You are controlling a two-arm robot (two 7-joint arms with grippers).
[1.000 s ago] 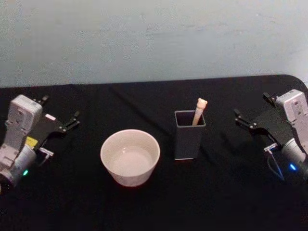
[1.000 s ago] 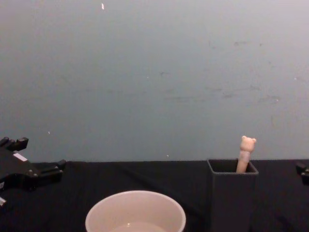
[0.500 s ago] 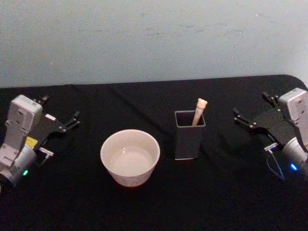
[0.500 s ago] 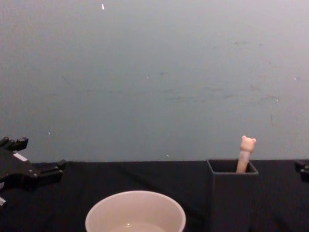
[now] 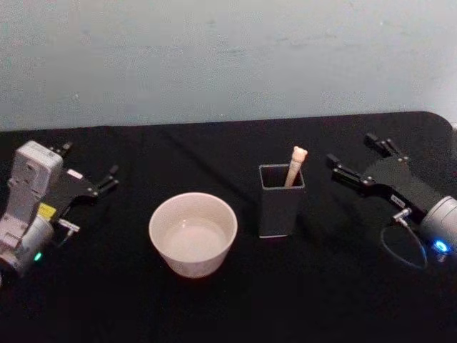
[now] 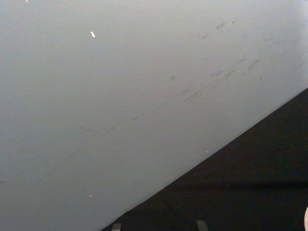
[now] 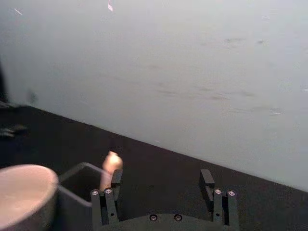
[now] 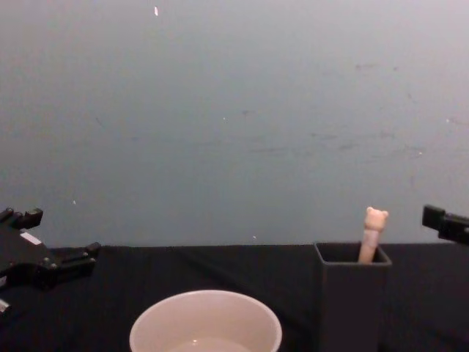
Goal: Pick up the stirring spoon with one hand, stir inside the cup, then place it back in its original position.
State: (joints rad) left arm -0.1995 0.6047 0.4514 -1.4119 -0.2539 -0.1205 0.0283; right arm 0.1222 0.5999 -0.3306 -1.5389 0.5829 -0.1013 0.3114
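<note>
Head view: the stirring spoon (image 5: 296, 163) stands in the holder (image 5: 280, 207), its bear head leaning at the far right corner. The cup (image 5: 193, 234) sits just left of the holder. My right gripper (image 5: 351, 148) hangs right of the holder, apart from it, spread wide and empty. The left gripper (image 5: 89, 161) is parked well left of the holder, open, holding nothing.

Right wrist view: the handle lines up with one finger (image 7: 115, 179), so I'd sidestep until it sits centred.

Chest view: little handle clears the holder's rim, so I'd pinch just under the bear head and lift straight up.
</note>
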